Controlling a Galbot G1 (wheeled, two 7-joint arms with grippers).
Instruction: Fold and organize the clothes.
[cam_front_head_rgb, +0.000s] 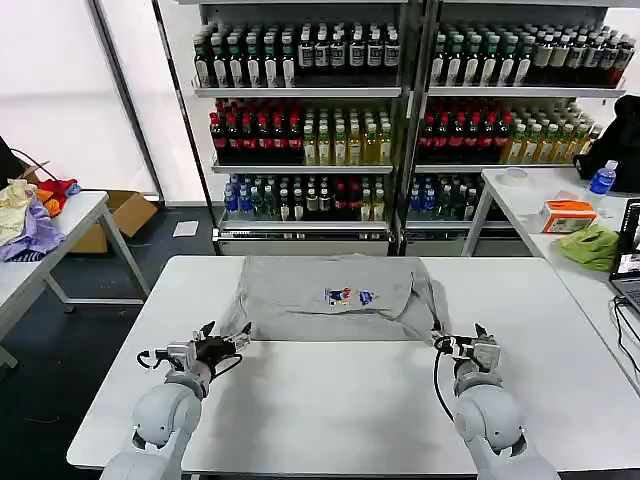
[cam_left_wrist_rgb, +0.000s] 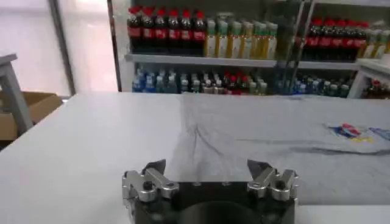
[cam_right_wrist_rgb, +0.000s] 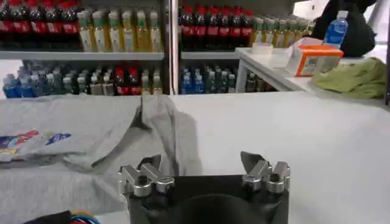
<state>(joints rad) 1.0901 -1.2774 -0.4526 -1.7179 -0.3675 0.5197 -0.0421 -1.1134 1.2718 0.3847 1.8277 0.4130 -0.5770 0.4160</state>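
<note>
Behind, bottle shelves (cam_front_head_rgb: 400, 110) (olive cloth (cam_front_head_rgb: 590, 245) aside), grey T-shirt (cam_front_head_rgb: 330, 300) unobstructed.

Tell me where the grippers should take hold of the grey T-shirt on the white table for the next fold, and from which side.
Probably the near hem corners of the grey T-shirt. It lies flat, near edge toward the robot, sleeves already tucked in. The left gripper and right gripper, both open, sit at that edge's two ends, so come in low from the robot's side along the white table.
</note>
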